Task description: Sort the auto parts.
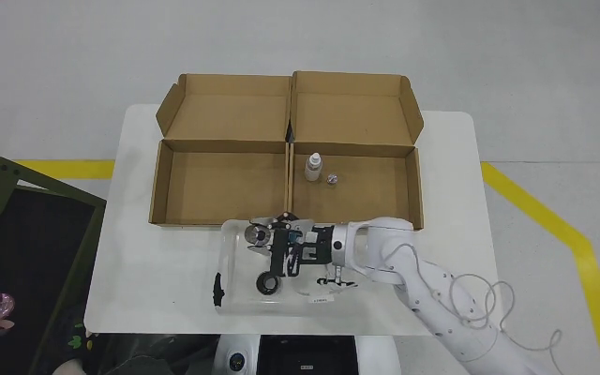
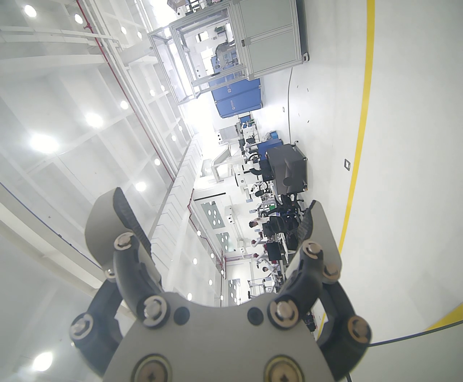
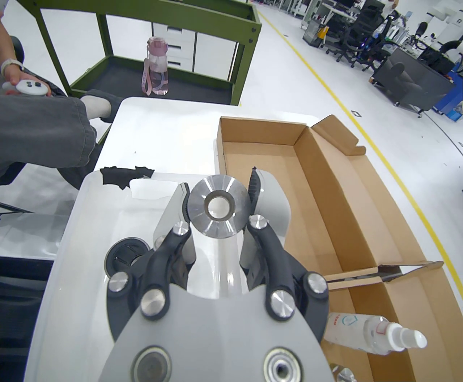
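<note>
- Right gripper (image 3: 220,188) was clamped on a machined steel ring (image 3: 197,206), a shiny disc with a centre bore, above the clear plastic tray (image 3: 65,260).
- Black round part (image 3: 124,253) lay in the tray.
- White plastic spray bottle (image 3: 365,332) lay in the cardboard box (image 3: 325,202) beside the tray.
- Left gripper (image 2: 217,202) stood with its ribbed fingers apart.

Left cardboard box (image 1: 220,187) and right cardboard box (image 1: 375,192) were plain brown. Table (image 1: 150,272) was white. Tray (image 1: 239,291) was clear and colourless, with a ragged patch of black tape (image 3: 123,175). Metal ring (image 3: 219,224) was bright polished silver. Round part (image 3: 126,253) was black. Spray bottle (image 3: 365,331) was white, with small red and blue marks. Small part (image 1: 331,177) was silver. Right gripper (image 3: 220,190) and left gripper (image 2: 217,202) were grey metal and black. Floor (image 1: 281,37) was pale grey with a yellow line (image 1: 534,208). Cart (image 3: 249,29) was olive green. Water bottle (image 3: 156,68) was pink.
</note>
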You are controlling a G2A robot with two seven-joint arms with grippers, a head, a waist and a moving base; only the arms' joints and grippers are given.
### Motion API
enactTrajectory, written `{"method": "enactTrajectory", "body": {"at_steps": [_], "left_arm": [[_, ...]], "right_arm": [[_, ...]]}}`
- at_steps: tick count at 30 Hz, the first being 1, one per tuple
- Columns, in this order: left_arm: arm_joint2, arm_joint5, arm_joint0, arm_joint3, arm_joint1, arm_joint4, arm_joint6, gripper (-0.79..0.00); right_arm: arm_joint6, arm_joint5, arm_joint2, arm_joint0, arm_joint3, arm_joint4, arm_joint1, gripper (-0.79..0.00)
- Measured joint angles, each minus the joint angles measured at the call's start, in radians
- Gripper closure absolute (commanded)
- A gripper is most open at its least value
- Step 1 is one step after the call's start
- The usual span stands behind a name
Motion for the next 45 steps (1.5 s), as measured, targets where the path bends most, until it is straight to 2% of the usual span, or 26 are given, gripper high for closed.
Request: {"method": "enactTrajectory", "body": {"at_steps": [12,26,35,45], "left_arm": [[0.0,0.0,0.0,0.0,0.0,0.0,0.0,-0.785],[0.0,0.0,0.0,0.0,0.0,0.0,0.0,-0.785],[0.0,0.0,0.0,0.0,0.0,0.0,0.0,-0.785],[0.0,0.0,0.0,0.0,0.0,0.0,0.0,-0.785]], "right_arm": [[-0.067,0.017,0.035,0.03,0.038,0.07,-0.005,0.0],[-0.04,0.097,-0.013,0.154,0.183,0.155,-0.045,0.0],[0.041,0.19,-0.084,0.263,0.293,0.164,-0.087,0.0],[0.111,0.297,-0.189,0.395,0.501,0.176,-0.159,0.0]]}}
